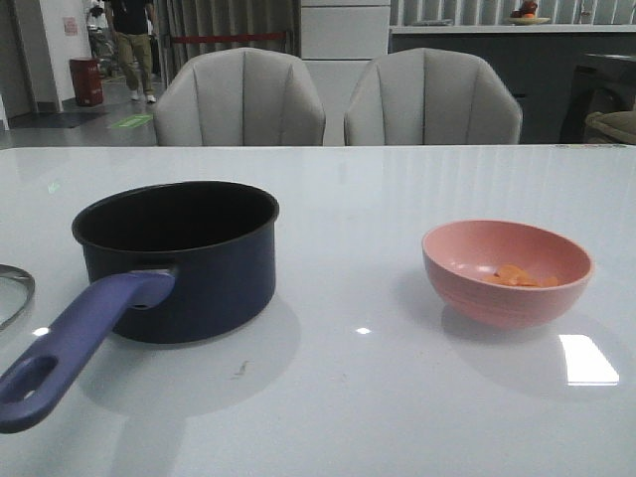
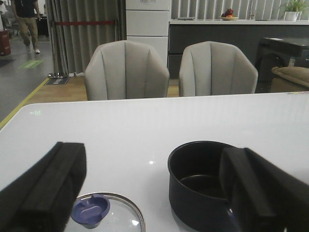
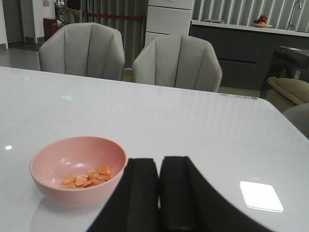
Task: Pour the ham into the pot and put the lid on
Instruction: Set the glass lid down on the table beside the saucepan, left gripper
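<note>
The dark navy pot stands left of centre on the white table, its black inside bare and its purple-blue handle pointing toward the near edge. The glass lid lies flat at the far left; its blue knob shows in the left wrist view, beside the pot. Orange-pink ham pieces lie in a pink bowl on the right. My left gripper is open, hovering short of pot and lid. My right gripper is nearly shut, beside the bowl holding the ham.
Two grey padded chairs stand behind the table's far edge. A bright light reflection lies on the table near the bowl. A person walks in the room far behind.
</note>
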`<action>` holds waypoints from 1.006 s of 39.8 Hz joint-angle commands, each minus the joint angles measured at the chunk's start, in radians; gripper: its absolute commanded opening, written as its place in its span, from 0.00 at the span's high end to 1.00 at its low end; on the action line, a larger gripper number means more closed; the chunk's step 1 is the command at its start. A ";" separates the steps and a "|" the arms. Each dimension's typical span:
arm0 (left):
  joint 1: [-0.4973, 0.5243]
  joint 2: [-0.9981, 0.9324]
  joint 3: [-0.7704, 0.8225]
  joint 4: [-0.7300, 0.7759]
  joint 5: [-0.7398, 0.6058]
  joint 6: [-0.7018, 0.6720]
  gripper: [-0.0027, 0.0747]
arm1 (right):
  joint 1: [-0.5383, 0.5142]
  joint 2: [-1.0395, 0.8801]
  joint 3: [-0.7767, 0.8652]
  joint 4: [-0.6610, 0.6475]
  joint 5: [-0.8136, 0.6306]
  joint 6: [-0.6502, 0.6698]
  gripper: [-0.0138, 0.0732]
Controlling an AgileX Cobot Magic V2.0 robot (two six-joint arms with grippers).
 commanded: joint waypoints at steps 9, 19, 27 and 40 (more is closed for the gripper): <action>-0.056 0.010 -0.014 -0.002 -0.109 0.003 0.18 | -0.006 -0.018 -0.005 -0.014 -0.098 -0.007 0.66; -0.056 0.010 -0.014 0.004 -0.111 0.003 0.18 | -0.005 0.008 -0.086 0.023 -0.181 -0.006 0.66; -0.056 0.010 -0.014 0.004 -0.114 0.003 0.18 | -0.005 0.235 -0.281 0.022 0.022 -0.006 0.66; -0.056 0.010 -0.014 0.008 -0.114 0.003 0.18 | -0.005 0.411 -0.343 0.025 0.087 -0.006 0.66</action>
